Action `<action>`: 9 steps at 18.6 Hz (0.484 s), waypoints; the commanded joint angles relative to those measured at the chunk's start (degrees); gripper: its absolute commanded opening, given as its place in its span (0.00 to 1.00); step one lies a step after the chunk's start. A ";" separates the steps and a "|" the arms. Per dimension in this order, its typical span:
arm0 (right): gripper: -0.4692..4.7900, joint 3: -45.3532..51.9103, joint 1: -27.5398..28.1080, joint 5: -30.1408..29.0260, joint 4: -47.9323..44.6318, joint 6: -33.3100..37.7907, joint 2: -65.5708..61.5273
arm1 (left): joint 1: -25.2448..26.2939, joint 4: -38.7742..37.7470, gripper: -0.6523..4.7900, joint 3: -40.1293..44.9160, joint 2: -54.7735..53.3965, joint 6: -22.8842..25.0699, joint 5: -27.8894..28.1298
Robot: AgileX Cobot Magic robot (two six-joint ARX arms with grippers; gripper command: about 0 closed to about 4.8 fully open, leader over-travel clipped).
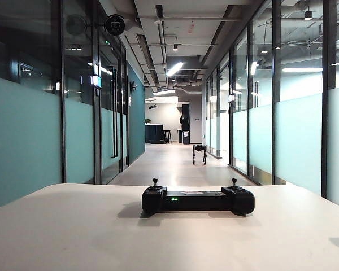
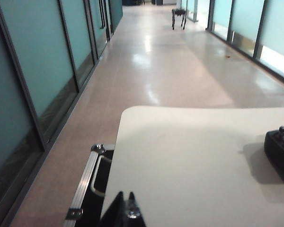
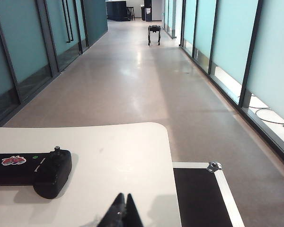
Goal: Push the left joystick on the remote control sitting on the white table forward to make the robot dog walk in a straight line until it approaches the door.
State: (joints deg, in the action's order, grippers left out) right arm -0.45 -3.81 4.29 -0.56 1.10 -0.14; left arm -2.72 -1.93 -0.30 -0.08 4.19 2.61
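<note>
Two grippers, left and right, sit with fingers pressed together, holding nothing, over the near table edge. Remote lies on the table between them, apart from both. Dog stands far down the corridor.

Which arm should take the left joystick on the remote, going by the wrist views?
Left, likely. The left gripper hovers shut over the white table on the side of the remote control that carries the left joystick. The right gripper, also shut, sits by the opposite end.
</note>
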 commanded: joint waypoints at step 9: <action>0.08 0.52 -0.04 0.09 -0.72 -0.07 0.20 | -0.04 1.16 0.12 -0.15 0.00 -0.13 -0.44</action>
State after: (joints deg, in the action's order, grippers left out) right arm -0.45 -3.81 4.32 -0.56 1.10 -0.14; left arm -2.74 -1.15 -0.32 -0.05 4.19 2.52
